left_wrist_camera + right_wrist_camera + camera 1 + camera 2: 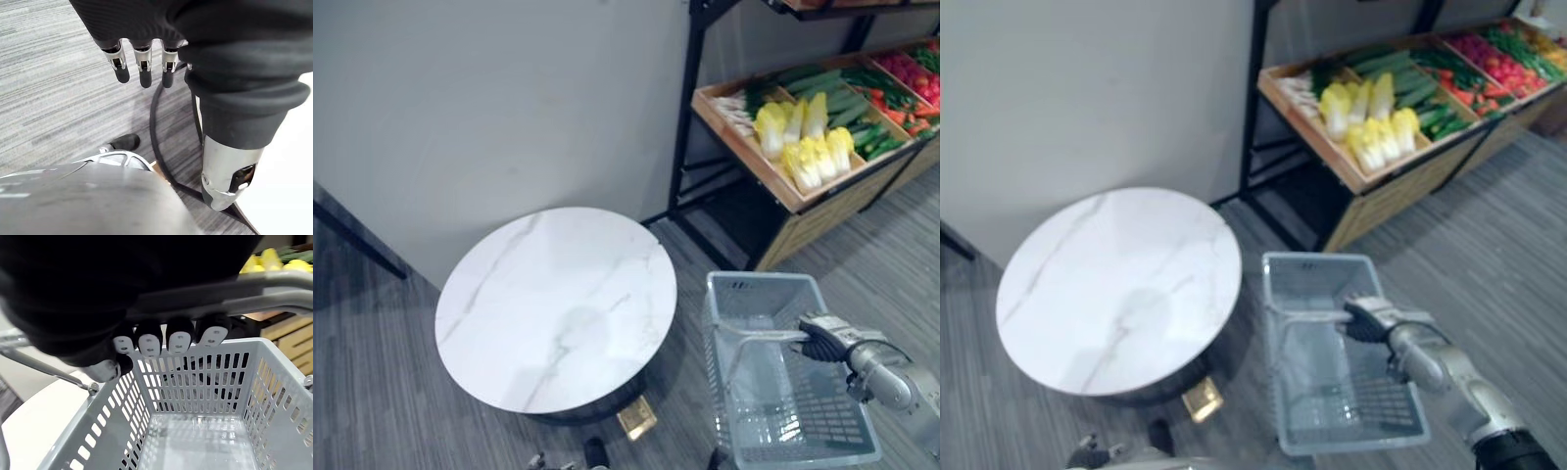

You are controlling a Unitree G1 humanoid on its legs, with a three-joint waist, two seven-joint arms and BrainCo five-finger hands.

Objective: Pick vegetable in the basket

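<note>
While the vegetables (pixel 808 137) lie in a wooden crate (pixel 827 211) at 1 o'clock, the grey basket (pixel 783 392) is at 5 o'clock, right hand (pixel 822 338) curled round its handle (pixel 274 289). Round marble table (pixel 558 304) at the basket's 9 o'clock. Left hand (pixel 144 68) straight-fingered, holding nothing, over grey floor (pixel 49 98).

The bench (pixel 558 304) stands on the floor (pixel 372 392) at the left, with the wall (pixel 509 98) close behind it. The basket (pixel 764 294) is just beside the right edge of the bench, a little nearer to the robot. The handle (pixel 759 336) crosses above the basket's open top, and the right robot hand (pixel 824 338) is curled round its right part. Behind the basket, at the far right of the floor, stands a shelf (pixel 739 147). In it the cabbages (pixel 808 137) lie toward the front of the left compartment, and the cucumbers (pixel 832 98) lie behind and to the right of them. The left robot hand (pixel 143 58) hangs over the floor with straight fingers.
</note>
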